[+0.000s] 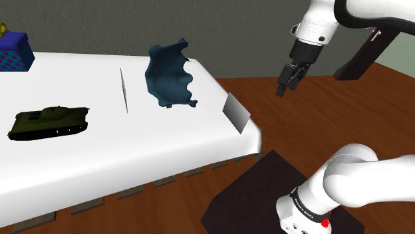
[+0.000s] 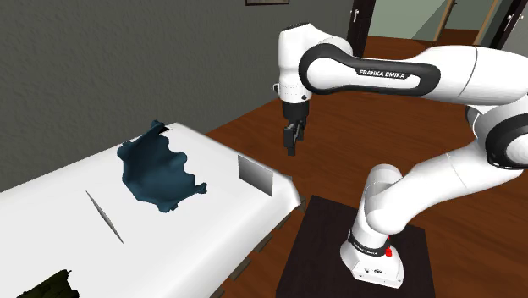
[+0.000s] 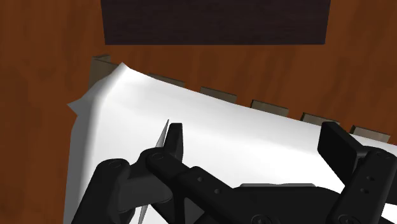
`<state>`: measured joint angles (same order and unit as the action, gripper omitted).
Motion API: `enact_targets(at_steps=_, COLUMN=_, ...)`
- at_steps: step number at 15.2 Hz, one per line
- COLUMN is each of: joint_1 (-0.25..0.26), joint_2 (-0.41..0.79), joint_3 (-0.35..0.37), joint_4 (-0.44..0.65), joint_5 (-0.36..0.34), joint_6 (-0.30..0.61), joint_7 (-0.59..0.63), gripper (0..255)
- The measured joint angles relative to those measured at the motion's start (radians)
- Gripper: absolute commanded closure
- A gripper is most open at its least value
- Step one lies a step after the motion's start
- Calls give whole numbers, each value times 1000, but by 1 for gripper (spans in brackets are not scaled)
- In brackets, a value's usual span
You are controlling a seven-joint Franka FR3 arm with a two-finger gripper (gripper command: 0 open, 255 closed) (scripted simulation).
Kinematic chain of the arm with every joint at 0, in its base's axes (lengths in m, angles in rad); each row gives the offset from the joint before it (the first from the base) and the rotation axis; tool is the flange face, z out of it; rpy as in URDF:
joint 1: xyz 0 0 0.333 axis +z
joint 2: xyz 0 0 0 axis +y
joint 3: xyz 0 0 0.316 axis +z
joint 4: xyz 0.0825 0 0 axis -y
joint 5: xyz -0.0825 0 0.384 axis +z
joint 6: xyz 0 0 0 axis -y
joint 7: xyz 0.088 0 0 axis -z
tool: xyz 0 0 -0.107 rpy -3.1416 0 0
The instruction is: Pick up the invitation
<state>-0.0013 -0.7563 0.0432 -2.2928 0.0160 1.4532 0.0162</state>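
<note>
Starting nearest, the dark stand (image 1: 247,189) sits beside the bed (image 1: 133,156). At the bed's corner toward the shoulder view's right, the grey invitation (image 1: 236,112) stands upright, untouched. Farther off, the gripper (image 1: 287,83) hangs over the wooden floor (image 1: 266,100), fingers apart and empty. Approach and grasp both remain, I judge.

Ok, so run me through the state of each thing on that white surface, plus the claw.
Grey card: standing on edge at the corner of the white surface, not held.
Claw: open, empty, in the air near that card.
Thin sheet: standing on edge mid-surface, untouched.
Blue cloth: crumpled in a heap.
Toy tank: upright on its tracks.
</note>
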Motion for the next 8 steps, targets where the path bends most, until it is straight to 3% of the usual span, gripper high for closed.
enact_targets(at_steps=3, joint_1=-7, joint_2=23, joint_3=-12, joint_4=-13, joint_5=-10, joint_6=26, joint_7=-11, gripper=0)
enact_targets(at_steps=8, joint_1=-31, joint_2=142, joint_3=-50, joint_4=-52, joint_5=-41, joint_6=146, joint_7=-44, gripper=0)
